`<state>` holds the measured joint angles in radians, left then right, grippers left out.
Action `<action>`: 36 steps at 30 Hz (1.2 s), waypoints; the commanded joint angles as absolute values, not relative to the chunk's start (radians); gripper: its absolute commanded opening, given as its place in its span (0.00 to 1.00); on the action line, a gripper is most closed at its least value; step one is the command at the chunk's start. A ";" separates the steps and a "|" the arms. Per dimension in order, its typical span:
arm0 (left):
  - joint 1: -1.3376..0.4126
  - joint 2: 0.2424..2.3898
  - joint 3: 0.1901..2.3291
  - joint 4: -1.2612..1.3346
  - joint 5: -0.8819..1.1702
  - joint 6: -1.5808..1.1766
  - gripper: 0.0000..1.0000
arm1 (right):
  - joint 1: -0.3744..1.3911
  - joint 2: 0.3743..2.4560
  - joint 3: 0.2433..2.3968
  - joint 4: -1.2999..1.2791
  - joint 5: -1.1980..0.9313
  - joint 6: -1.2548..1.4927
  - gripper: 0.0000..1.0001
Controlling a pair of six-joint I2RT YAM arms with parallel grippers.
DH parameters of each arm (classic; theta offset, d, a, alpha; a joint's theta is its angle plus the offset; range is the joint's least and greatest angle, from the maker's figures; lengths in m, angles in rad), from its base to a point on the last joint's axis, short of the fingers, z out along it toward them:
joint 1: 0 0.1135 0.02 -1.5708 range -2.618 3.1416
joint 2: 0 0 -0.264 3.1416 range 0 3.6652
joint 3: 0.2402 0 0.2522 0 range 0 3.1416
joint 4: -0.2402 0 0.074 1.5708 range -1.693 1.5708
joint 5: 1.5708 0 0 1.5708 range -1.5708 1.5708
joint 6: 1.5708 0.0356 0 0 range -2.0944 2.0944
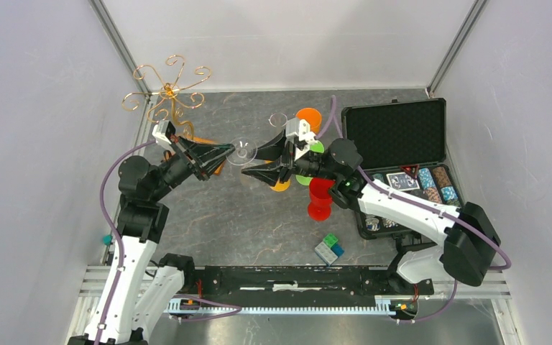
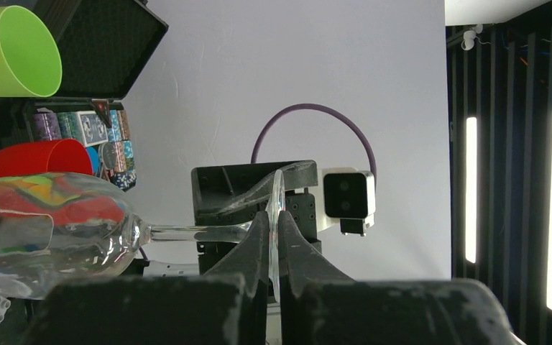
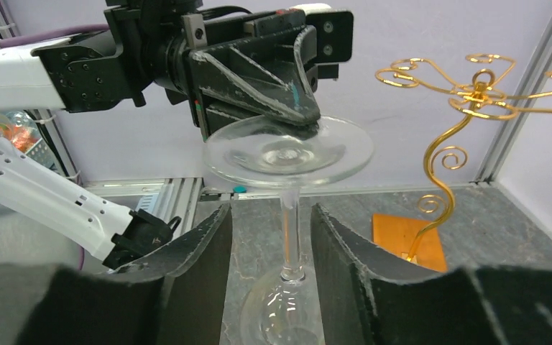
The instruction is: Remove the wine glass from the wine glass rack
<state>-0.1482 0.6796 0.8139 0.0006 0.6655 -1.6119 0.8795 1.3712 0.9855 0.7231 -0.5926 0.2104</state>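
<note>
Holds the wine glass (image 3: 292,230) by its foot rim in the clamped left pincer (image 3: 305,118), midair, clear of the wine glass rack (image 1: 169,90), stem between the 2 parted, non-contacting fingers of the right pincer (image 3: 272,210), apparently for handover.

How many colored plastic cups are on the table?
4: an orange cup at the back, a green cup and a yellow cup partly behind the right end effector, a red cup nearest. More may be hidden.
</note>
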 commanded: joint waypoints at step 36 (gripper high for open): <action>-0.151 0.578 0.735 -0.047 0.617 -1.469 1.00 | 0.898 1.184 0.670 1.522 0.105 0.451 0.00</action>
